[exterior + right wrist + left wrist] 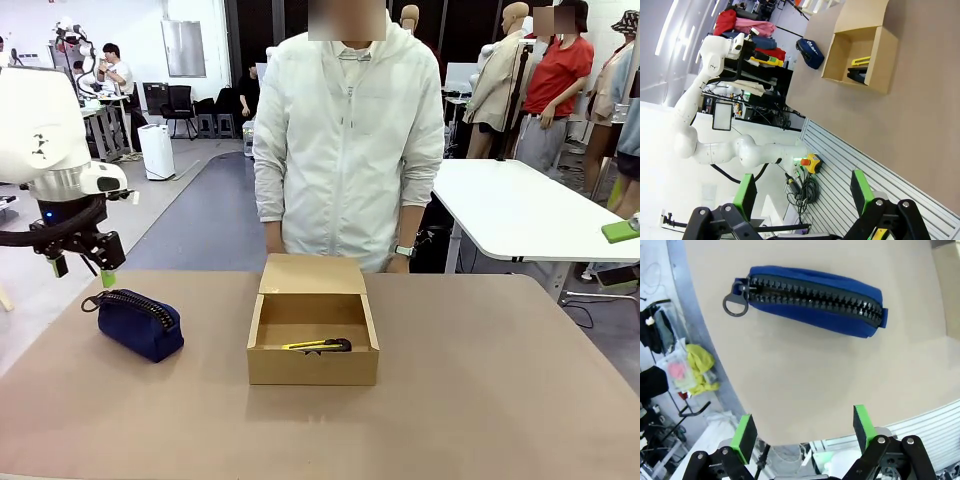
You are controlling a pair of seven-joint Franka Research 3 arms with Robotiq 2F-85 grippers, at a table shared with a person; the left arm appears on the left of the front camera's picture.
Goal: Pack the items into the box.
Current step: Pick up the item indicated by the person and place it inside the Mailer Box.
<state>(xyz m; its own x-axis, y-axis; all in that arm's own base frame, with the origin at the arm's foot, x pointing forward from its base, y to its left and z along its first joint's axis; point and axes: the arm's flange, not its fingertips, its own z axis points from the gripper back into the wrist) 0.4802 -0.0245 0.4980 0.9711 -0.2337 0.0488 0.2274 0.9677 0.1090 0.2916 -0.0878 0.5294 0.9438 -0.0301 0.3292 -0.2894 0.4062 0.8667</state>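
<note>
Currently L jaws spread wide above pouch [135, 325], R jaws likewise spread; knife [318, 345] in box [312, 368].

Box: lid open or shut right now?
Open. The flap lid stands up at the far side of the box, and the utility knife lies visible inside.

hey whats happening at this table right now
The robot is packing items into a cardboard box while a person stands at the far side. The utility knife already lies in the open box, next to a black item, likely the stapler. The blue pouch sits on the table to the box's left, with the left gripper open just above it. The right gripper is open, well away.
</note>
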